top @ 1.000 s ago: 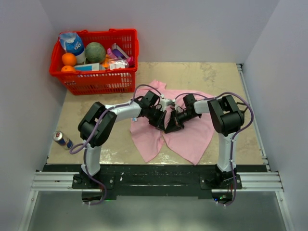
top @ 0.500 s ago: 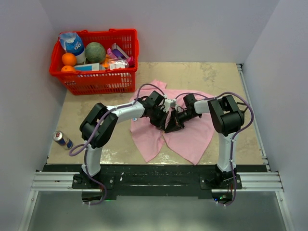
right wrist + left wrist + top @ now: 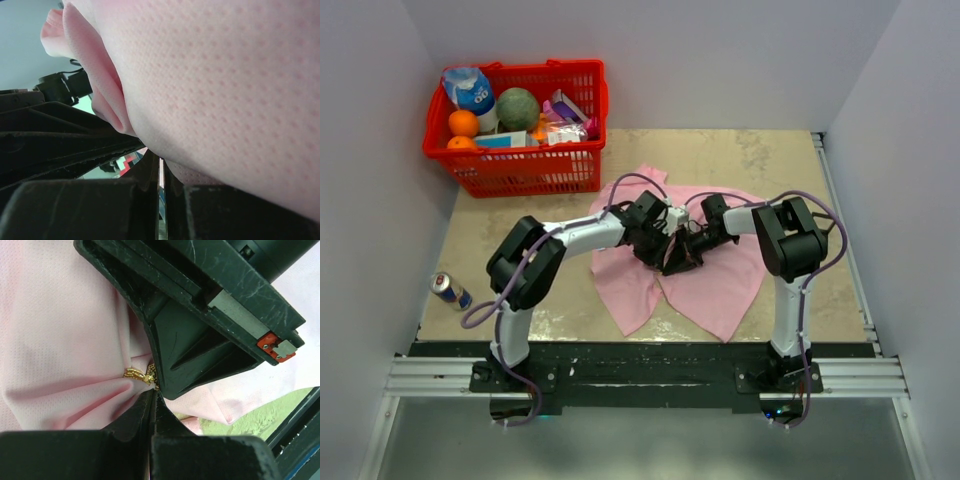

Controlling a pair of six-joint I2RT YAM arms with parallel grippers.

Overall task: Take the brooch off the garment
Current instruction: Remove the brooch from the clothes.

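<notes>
Top view: pink T-shirt (image 3: 715,290) lies crumpled mid-table (image 3: 770,160), and both arms reach in so that the left gripper (image 3: 663,258) and right gripper (image 3: 684,256) meet tip to tip over its middle. The brooch is too small to make out here. Red basket (image 3: 520,172) of groceries sits at the far left corner, drink can (image 3: 451,290) near the left edge. Left wrist: left jaws are clamped together, tips at a pucker of gathered cloth. The gold brooch (image 3: 141,375) sits just above them, pinned in the shirt and touching the right gripper's tip. Can't tell if the left pinches cloth or pin. Right wrist: right jaws are closed too, pink cloth bulging over them and filling the view. No brooch visible, and can't tell what they pinch.
</notes>
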